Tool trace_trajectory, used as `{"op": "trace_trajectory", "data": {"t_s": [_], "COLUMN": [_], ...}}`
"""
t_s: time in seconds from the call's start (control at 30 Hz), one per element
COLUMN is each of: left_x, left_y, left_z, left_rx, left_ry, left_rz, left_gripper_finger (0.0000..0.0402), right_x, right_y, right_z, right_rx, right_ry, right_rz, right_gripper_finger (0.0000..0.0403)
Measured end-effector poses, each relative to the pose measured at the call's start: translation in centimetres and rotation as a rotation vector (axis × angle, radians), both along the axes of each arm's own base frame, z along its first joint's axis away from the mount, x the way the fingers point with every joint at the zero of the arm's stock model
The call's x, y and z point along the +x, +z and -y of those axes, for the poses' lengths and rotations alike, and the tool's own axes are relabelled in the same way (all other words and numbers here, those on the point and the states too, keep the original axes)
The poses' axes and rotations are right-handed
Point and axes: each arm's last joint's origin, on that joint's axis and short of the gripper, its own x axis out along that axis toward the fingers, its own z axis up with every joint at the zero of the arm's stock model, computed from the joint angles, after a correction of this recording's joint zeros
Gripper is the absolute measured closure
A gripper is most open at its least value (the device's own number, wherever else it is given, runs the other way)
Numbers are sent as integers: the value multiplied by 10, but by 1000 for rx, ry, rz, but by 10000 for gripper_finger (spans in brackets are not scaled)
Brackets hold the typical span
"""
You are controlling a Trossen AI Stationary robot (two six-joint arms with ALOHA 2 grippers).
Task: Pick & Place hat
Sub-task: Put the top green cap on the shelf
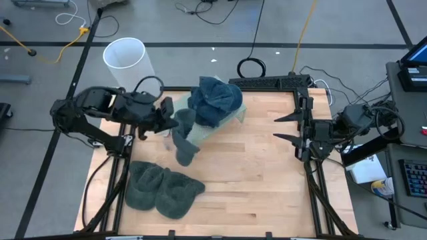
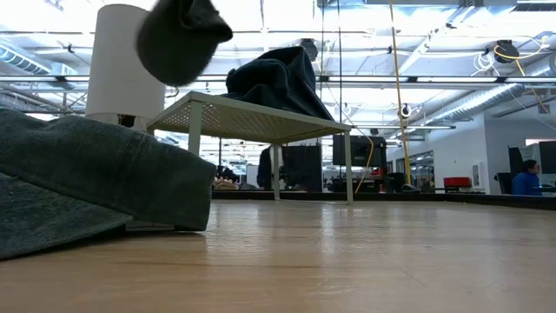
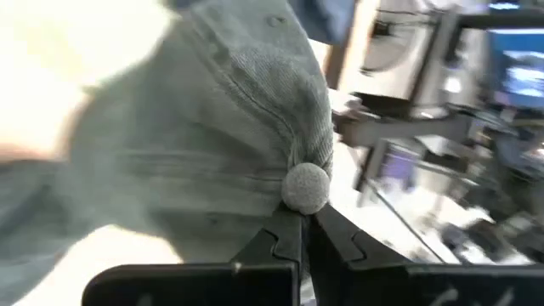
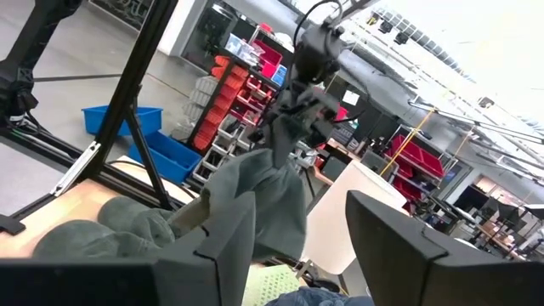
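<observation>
Nearest the front edge of the wooden tabletop (image 1: 253, 173), two grey-green fabric caps (image 1: 162, 188) lie side by side. Farther back, the left gripper (image 1: 167, 120) has its fingers closed on the crown of a grey-green cotton cap (image 1: 183, 137) (pinched right at its top button), holding it hanging clear above the tabletop. Just beyond, a dark blue hat (image 1: 215, 100) rests atop the small pale-green mesh stand (image 1: 230, 117). The right gripper (image 1: 285, 128) waits at the right edge, fingers spread open.

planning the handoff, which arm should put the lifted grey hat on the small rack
Left. The left gripper is shut on the grey hat, holding it off the table right beside the small rack with the blue hat. The right gripper waits open at the table's right edge.
</observation>
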Motion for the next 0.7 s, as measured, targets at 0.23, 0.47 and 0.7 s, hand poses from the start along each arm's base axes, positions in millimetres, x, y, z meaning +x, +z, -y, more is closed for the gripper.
{"op": "trace_trajectory", "data": {"t_s": [0.23, 0.47, 0.7], "left_x": [-14, -26, -5], "left_y": [-9, -14, -23], "left_z": [2, -5, -23], "left_rx": [-32, 3, 49], "left_ry": [37, 232, 333], "left_rz": [-137, -203, -250], "left_gripper_finger": [399, 399, 399], "right_x": [0, 1, 2], "right_y": [0, -5, -7], "right_z": [0, 0, -1], "right_rx": [7, 21, 54], "right_ry": [1, 3, 5], "right_rz": [-1, -46, -68], "right_gripper_finger": [227, 230, 232]}}
